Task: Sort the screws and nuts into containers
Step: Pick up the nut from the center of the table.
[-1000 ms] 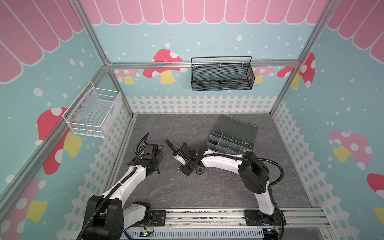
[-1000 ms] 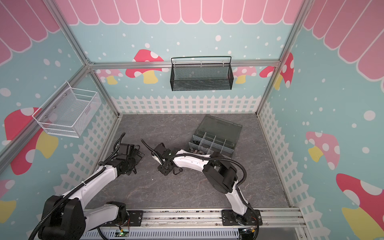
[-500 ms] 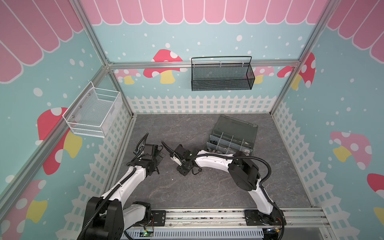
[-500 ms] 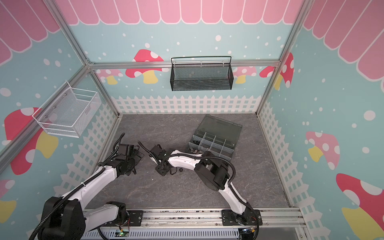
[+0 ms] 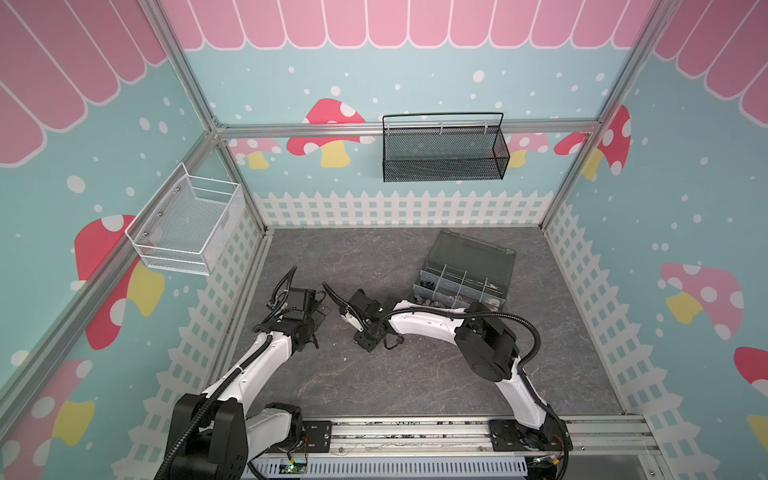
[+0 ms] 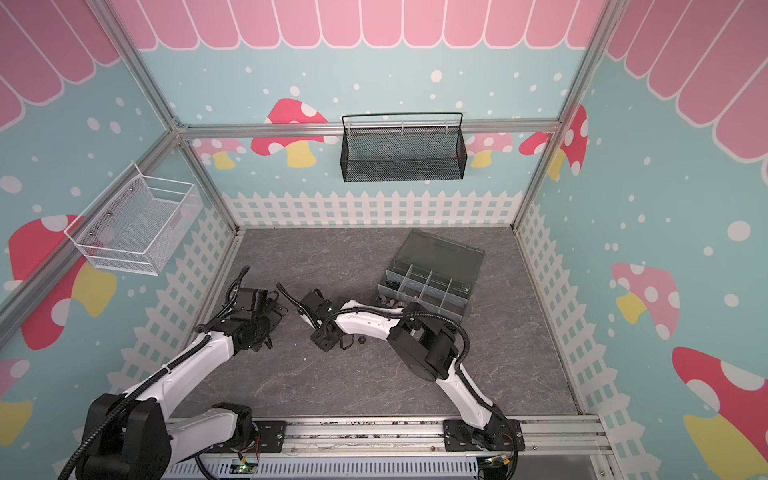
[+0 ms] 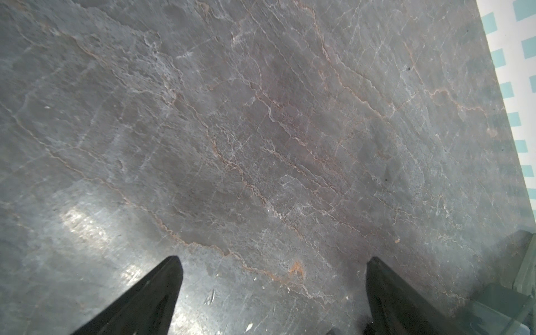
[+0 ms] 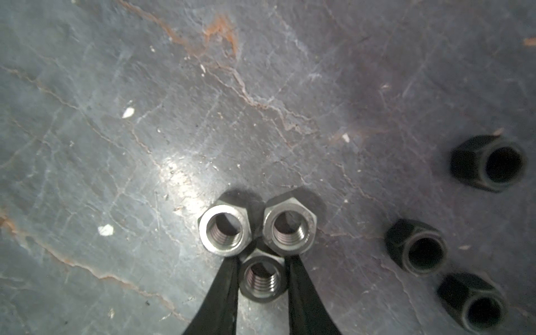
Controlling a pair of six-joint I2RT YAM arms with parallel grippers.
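In the right wrist view three silver nuts lie bunched on the grey table. My right gripper [image 8: 262,261] is shut on the nearest silver nut [image 8: 262,282], both fingers pressing its sides. The other two silver nuts [image 8: 224,229] [image 8: 290,229] sit just past the fingertips, touching it. Three black nuts [image 8: 490,164] [image 8: 416,246] [image 8: 472,301] lie apart to one side. In both top views the right gripper [image 5: 369,343] [image 6: 326,343] is low at mid-table. The left gripper [image 7: 274,261] [image 5: 318,324] hangs open over bare table. The containers [image 5: 457,286] [image 6: 424,286] are cells of an open organizer box. No screws can be made out.
The organizer's lid [image 5: 473,253] lies open toward the back wall. Small parts lie in front of the box [image 5: 428,301]. A black mesh basket [image 5: 442,151] and a white wire basket [image 5: 187,226] hang on the walls. A wall edge [image 7: 516,116] runs close beside the left gripper.
The right arm has shifted a little to the left and its jaws have closed in on a silver nut. The left arm has stayed put, open.
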